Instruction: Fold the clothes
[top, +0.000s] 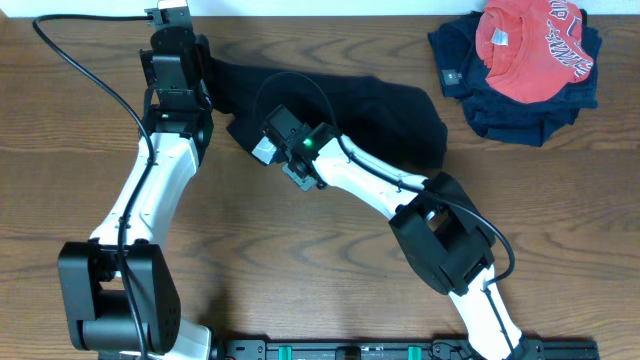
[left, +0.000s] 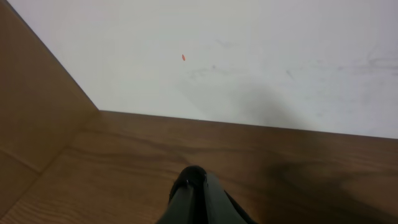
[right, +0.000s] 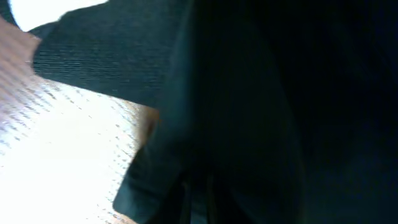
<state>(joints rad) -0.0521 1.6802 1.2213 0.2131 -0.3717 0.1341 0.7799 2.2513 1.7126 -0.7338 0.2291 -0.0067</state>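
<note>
The black garment (top: 350, 100) lies crumpled across the back middle of the table. In the right wrist view its dark fabric (right: 261, 93) fills most of the frame. My right gripper (top: 266, 130) is at the garment's lower left edge; its fingers (right: 199, 199) sit close together, buried in the fabric, and seem shut on it. My left gripper (top: 178, 45) is at the table's back edge, just left of the garment's left end. In the left wrist view its fingers (left: 196, 180) are pressed together over bare wood, facing the white wall, with no cloth seen hanging from them.
A red shirt with white lettering (top: 530, 45) lies on a navy garment (top: 520, 100) at the back right corner. The white wall (left: 249, 56) borders the table's back edge. Bare wood (top: 300, 270) shows along the front.
</note>
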